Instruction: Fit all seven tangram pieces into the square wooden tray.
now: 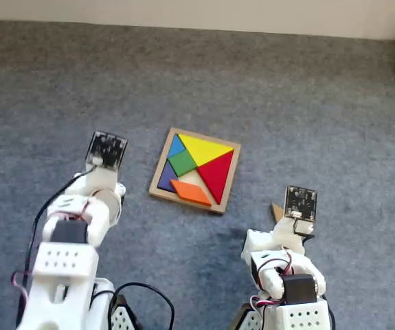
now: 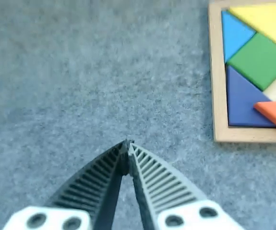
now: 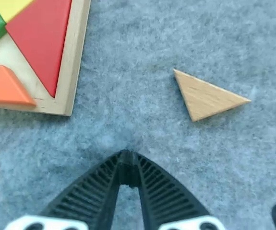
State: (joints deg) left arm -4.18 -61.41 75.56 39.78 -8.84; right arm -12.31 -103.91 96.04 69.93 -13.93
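The square wooden tray [image 1: 157,194] lies mid-table on grey carpet, holding yellow [image 1: 202,148], red [image 1: 217,173], green [image 1: 181,162], light blue [image 1: 176,146], dark blue [image 1: 165,177] and orange [image 1: 191,192] pieces, with a bare triangular gap beside the green square. A plain wooden triangle [image 3: 206,95] lies on the carpet right of the tray, partly hidden by an arm in the high view [image 1: 277,211]. My right gripper [image 3: 126,165] is shut, just short of that triangle. My left gripper [image 2: 127,148] is shut and holds nothing, left of the tray [image 2: 217,86].
Grey carpet surrounds the tray on all sides. A pale wall strip runs along the far edge [image 1: 197,14]. A black cable [image 1: 142,292] loops near the left arm's base.
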